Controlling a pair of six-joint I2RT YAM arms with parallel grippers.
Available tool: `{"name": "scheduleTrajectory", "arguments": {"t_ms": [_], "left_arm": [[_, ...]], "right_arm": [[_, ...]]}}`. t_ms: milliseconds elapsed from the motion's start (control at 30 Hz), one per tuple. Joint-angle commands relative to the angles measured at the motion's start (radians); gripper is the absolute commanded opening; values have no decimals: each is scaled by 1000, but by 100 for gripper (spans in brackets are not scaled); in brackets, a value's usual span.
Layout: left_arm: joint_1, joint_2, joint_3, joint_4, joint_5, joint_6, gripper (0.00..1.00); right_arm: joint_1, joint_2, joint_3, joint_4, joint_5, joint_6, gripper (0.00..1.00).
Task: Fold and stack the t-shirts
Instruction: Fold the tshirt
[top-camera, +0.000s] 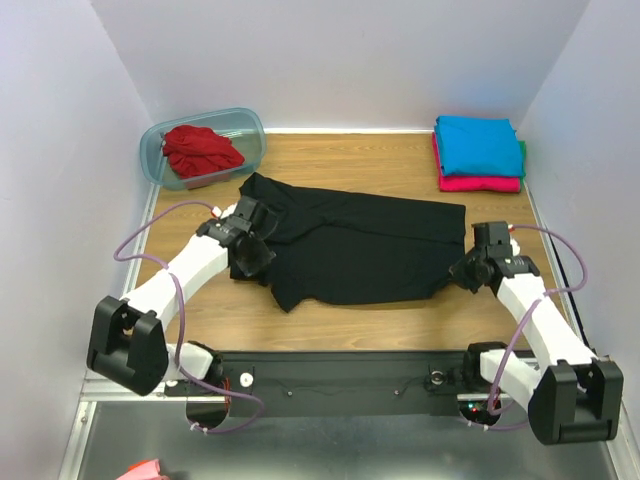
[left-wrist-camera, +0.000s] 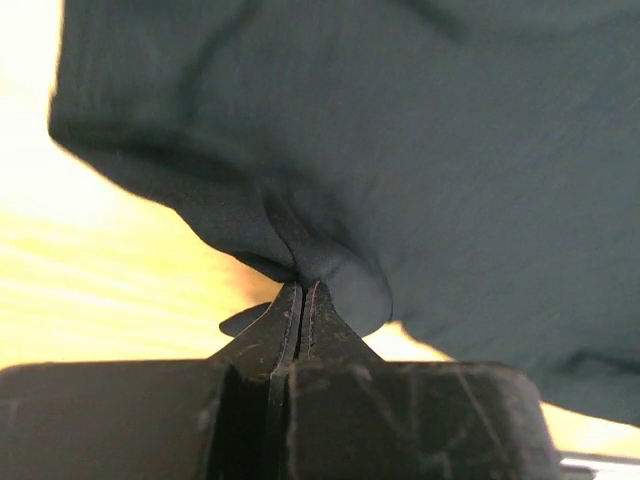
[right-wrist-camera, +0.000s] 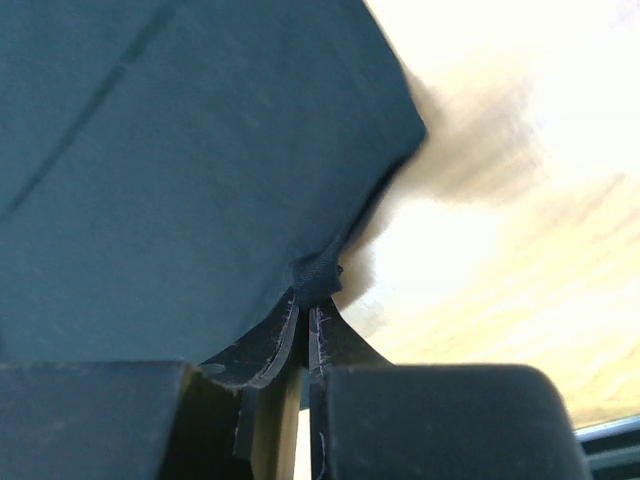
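Observation:
A black t-shirt lies spread across the middle of the wooden table, partly folded. My left gripper is shut on a pinch of its left edge. At the cloth's right edge my right gripper is shut on the black hem. A red t-shirt sits crumpled in the plastic tub at the back left. At the back right, a folded turquoise t-shirt rests on a folded magenta one.
The translucent blue-grey tub stands at the back left corner. White walls close in the table on three sides. Bare wood shows between the tub and the folded stack, and along the near edge.

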Motion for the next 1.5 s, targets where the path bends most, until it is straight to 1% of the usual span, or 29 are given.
{"name": "scheduleTrajectory", "arguments": {"t_ms": [0, 100, 133, 200, 233, 333, 367, 500, 633, 800, 867, 900, 933, 967, 1000, 1033, 1067, 1100, 1133, 1200, 1300, 1333, 1433, 1467], "left_arm": [[55, 31, 84, 46, 7, 79, 0], [92, 91, 151, 61, 1, 110, 0], [107, 105, 167, 77, 8, 119, 0], [113, 148, 217, 112, 30, 141, 0], [116, 166, 237, 115, 37, 148, 0], [127, 246, 314, 108, 28, 174, 0], [130, 287, 328, 111, 28, 181, 0], [148, 371, 417, 106, 24, 210, 0], [159, 445, 460, 115, 25, 222, 0], [194, 500, 506, 115, 10, 225, 0], [207, 526, 523, 117, 7, 230, 0], [211, 536, 544, 109, 7, 230, 0], [219, 551, 552, 109, 11, 231, 6], [221, 557, 569, 109, 17, 234, 14], [221, 562, 575, 108, 22, 240, 24], [221, 566, 578, 106, 33, 244, 51], [221, 567, 583, 106, 33, 248, 61], [221, 562, 589, 101, 30, 247, 68], [221, 550, 589, 103, 24, 247, 98], [221, 534, 590, 101, 24, 247, 98], [221, 492, 574, 95, 8, 244, 98], [219, 478, 563, 94, 8, 241, 98], [210, 391, 492, 104, 20, 227, 98], [205, 390, 472, 107, 20, 227, 98]], "right_arm": [[3, 91, 103, 74, 36, -74, 7], [5, 153, 187, 77, 51, -114, 7], [3, 196, 204, 82, 51, -133, 7], [3, 236, 235, 88, 38, -150, 7], [3, 275, 259, 91, 34, -160, 7], [5, 323, 299, 108, 37, -170, 7], [3, 335, 307, 114, 47, -170, 7], [3, 407, 351, 136, 100, -176, 7], [2, 477, 397, 143, 126, -183, 8], [2, 570, 454, 147, 131, -184, 11], [3, 587, 462, 147, 158, -184, 12], [3, 592, 465, 145, 172, -179, 17], [3, 601, 469, 145, 183, -173, 20], [2, 602, 471, 145, 209, -170, 25], [3, 601, 472, 145, 218, -165, 37], [3, 599, 479, 145, 223, -165, 42], [2, 598, 482, 145, 226, -167, 48], [2, 589, 483, 145, 228, -170, 59], [3, 583, 491, 145, 228, -179, 65], [2, 555, 495, 146, 223, -197, 74], [3, 515, 494, 145, 188, -245, 97], [3, 480, 491, 145, 170, -262, 100], [3, 406, 450, 151, 55, -282, 100], [6, 389, 437, 156, 22, -288, 100]]}}
